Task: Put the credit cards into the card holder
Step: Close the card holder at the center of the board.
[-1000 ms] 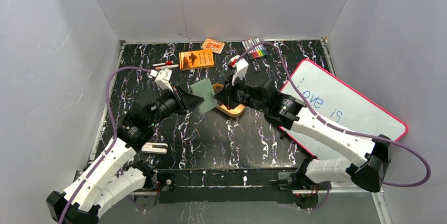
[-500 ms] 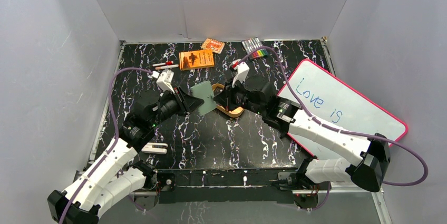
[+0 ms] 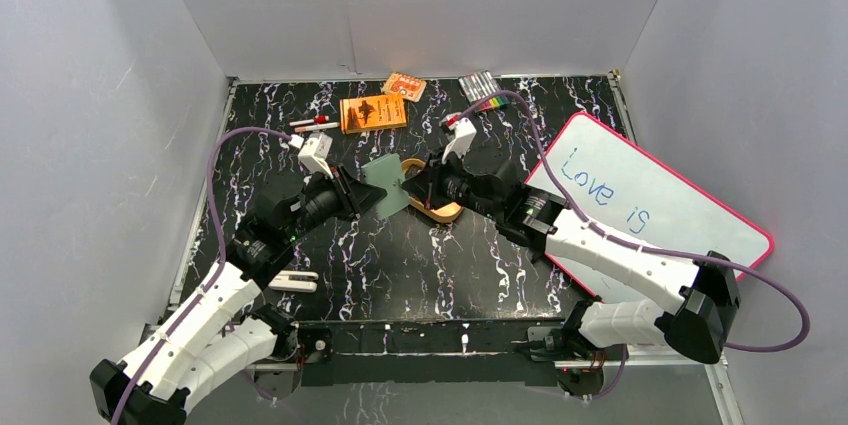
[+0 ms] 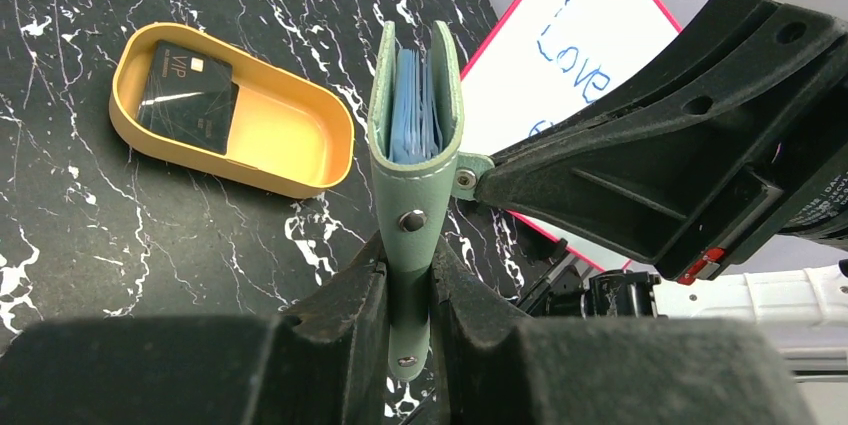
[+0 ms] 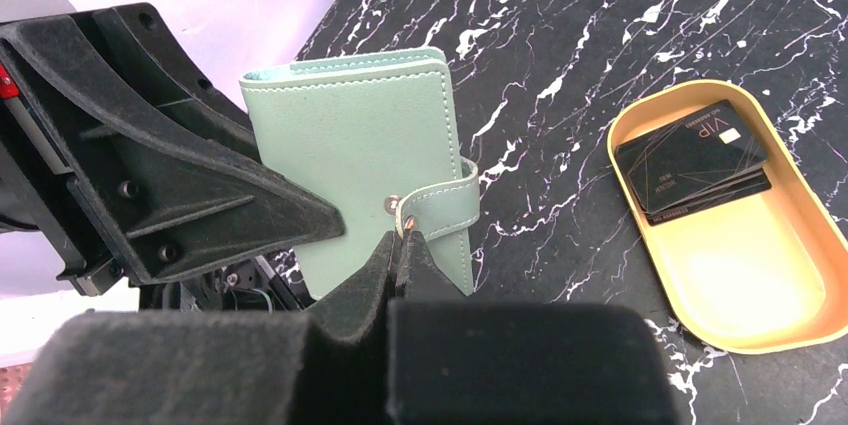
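Observation:
The sage-green card holder (image 3: 386, 181) is held off the table between both arms, nearly closed, with pale blue pockets visible at its open edge (image 4: 412, 115). My left gripper (image 4: 408, 257) is shut on its spine edge, and it also shows in the top view (image 3: 368, 197). My right gripper (image 5: 400, 237) is shut on the snap tab (image 5: 441, 203), which is pulled off its stud. The dark credit cards (image 5: 692, 157) lie stacked at one end of a golden oval tin (image 5: 740, 285), also seen in the left wrist view (image 4: 187, 95).
A pink-framed whiteboard (image 3: 650, 200) lies at the right. An orange booklet (image 3: 373, 112), a small orange packet (image 3: 404, 86), coloured markers (image 3: 483, 93) and a pen (image 3: 313, 123) lie along the back. A white object (image 3: 293, 280) lies near the left arm.
Both grippers keep their hold on the wallet. The right wrist has turned slightly, and the wallet has stayed almost in place.

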Action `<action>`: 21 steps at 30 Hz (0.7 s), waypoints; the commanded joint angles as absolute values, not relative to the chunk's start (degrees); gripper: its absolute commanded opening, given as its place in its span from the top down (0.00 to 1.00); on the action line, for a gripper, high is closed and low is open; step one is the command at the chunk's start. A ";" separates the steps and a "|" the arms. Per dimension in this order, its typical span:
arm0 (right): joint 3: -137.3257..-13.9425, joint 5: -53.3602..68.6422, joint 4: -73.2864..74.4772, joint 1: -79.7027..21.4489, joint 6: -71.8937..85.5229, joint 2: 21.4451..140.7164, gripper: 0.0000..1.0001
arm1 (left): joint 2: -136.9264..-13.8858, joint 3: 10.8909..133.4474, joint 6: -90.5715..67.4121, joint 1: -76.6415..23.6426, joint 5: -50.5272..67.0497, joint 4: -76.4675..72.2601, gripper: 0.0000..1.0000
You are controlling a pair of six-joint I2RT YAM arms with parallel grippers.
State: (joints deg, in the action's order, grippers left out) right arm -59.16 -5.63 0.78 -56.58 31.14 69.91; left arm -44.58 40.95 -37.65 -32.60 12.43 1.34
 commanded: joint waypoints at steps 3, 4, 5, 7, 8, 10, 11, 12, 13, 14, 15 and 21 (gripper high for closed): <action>-59.94 -4.91 -4.57 -56.51 33.04 70.98 1.00 | -43.68 41.66 -35.39 -32.92 11.49 -1.30 1.00; -59.94 -4.54 -4.84 -56.50 33.05 71.12 1.00 | -43.62 41.66 -35.27 -32.95 11.47 -1.32 1.00; -60.03 -4.09 -4.93 -56.47 33.05 71.34 1.00 | -43.60 41.66 -35.17 -32.98 11.49 -1.26 1.00; -60.20 -3.72 -4.86 -56.49 33.05 71.76 1.00 | -43.55 41.73 -34.99 -32.96 11.47 -1.19 1.00; -60.27 -3.70 -4.76 -56.45 33.00 71.87 1.00 | -43.45 41.72 -34.92 -32.96 11.50 -1.18 1.00; -60.31 -3.62 -4.70 -56.45 32.92 71.97 1.00 | -43.27 41.75 -34.81 -32.96 11.38 -1.10 1.00; -60.22 -3.56 -4.74 -56.47 32.87 72.00 1.00 | -43.10 41.75 -34.76 -32.96 11.34 -1.14 1.00; -60.34 -3.50 -4.75 -56.47 32.87 72.13 1.00 | -43.00 41.73 -34.72 -32.96 11.27 -1.03 1.00; -60.44 -3.46 -4.67 -56.50 32.87 72.26 1.00 | -43.00 41.75 -34.72 -32.96 11.25 -1.04 1.00; -60.48 -3.43 -4.66 -56.49 32.87 72.37 1.00 | -43.01 41.75 -34.64 -32.96 11.29 -1.00 1.00; -60.55 -3.30 -4.74 -56.43 32.87 72.44 1.00 | -43.06 41.77 -34.63 -32.96 11.33 -1.03 1.00; -60.91 -2.77 -4.88 -56.47 32.89 72.87 1.00 | -43.06 41.75 -34.41 -32.96 11.47 -1.02 1.00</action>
